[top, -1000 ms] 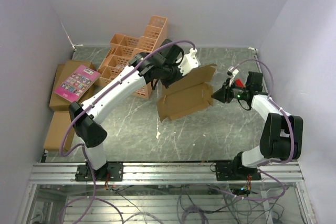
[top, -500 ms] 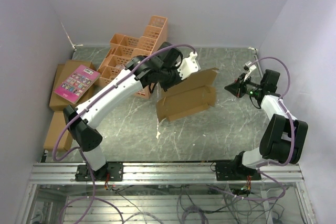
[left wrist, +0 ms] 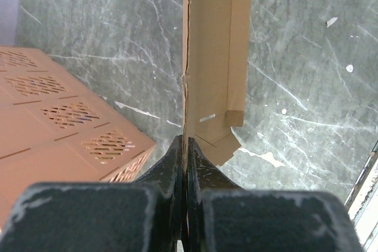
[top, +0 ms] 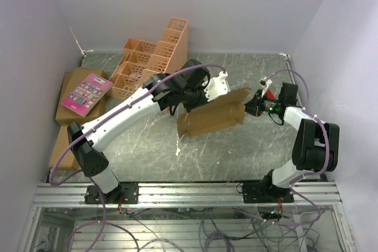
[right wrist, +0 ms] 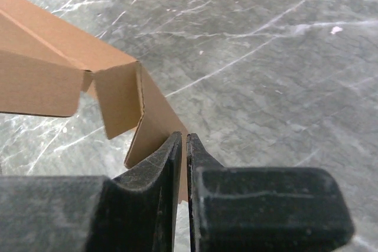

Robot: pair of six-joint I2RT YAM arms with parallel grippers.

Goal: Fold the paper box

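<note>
The paper box [top: 214, 115] is a brown cardboard sheet, partly folded, standing on its long edge mid-table. My left gripper [top: 189, 107] is shut on its upper left edge; in the left wrist view the jaws [left wrist: 185, 141] pinch the thin sheet [left wrist: 209, 57] edge-on. My right gripper [top: 247, 105] is at the box's right end, jaws closed. In the right wrist view its tips [right wrist: 184, 137] lie over the bent end flap [right wrist: 127, 101], which shows beside and behind the fingers, not pinched between them.
An orange lattice crate [top: 150, 63] lies behind the left arm, close to the box, and shows in the left wrist view [left wrist: 59, 134]. A pink book [top: 87, 91] lies on closed brown cartons [top: 64, 143] at the left. A small white scrap [top: 178, 151] lies on the marble table.
My right gripper drew back to the right, away from the box, then came back to its right end. My left gripper carried the box slightly towards the front.
</note>
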